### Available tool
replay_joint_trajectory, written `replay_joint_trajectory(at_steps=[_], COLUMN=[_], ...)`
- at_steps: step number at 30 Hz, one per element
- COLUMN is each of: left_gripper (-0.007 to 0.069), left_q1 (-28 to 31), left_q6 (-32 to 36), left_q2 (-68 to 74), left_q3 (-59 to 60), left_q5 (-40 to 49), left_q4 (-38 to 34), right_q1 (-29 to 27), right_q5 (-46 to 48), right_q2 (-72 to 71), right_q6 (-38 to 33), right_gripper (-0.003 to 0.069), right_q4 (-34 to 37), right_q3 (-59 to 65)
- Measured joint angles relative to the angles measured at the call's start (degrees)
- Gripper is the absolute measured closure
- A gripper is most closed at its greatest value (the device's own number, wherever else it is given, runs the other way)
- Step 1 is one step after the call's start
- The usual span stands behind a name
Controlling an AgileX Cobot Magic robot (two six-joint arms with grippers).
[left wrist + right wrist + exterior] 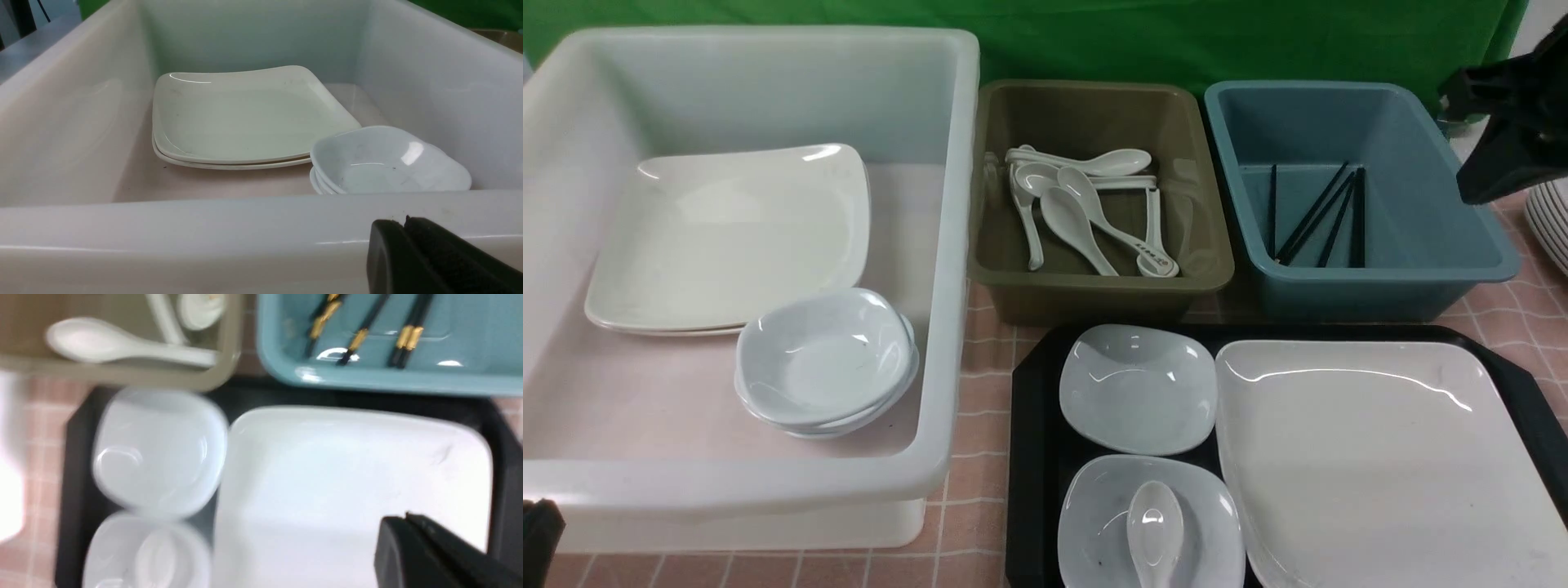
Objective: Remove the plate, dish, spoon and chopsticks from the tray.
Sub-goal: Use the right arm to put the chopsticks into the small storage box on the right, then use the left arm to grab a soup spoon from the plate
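The black tray (1031, 457) lies at the front right. On it are the large white plate (1372, 465), two small pale dishes (1137, 388) (1094, 531), and the white spoon (1153, 527) resting in the nearer dish. No chopsticks show on the tray; black chopsticks (1319, 214) lie in the blue tub. My right gripper (404, 517) is shut and empty, held high above the plate (327, 477); in the front view it (1482, 184) is at the far right. My left gripper (404, 222) is shut and empty, in front of the white tub's near wall.
A big white tub (947, 245) on the left holds stacked plates (727, 237) and small dishes (825, 359). An olive tub (1094, 294) holds several spoons. The blue tub (1380, 282) stands behind the tray. A stack of plates (1553, 220) sits at the right edge.
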Motion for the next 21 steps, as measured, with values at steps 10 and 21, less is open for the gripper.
replay_joint_trajectory(at_steps=[10, 21], left_gripper=[0.0605, 0.0605], left_q1=[0.0, 0.0], left_q6=[0.2, 0.2], left_q2=[0.0, 0.0], left_q3=[0.0, 0.0], left_q5=[0.0, 0.0], left_q4=[1.8, 2.4], right_q1=[4.1, 4.3], right_q5=[0.1, -16.6], right_q2=[-29.4, -63.1], right_q6=[-0.5, -0.5], right_gripper=[0.0629, 0.0627], right_q4=[1.1, 1.3], right_q3=[27.4, 48.0])
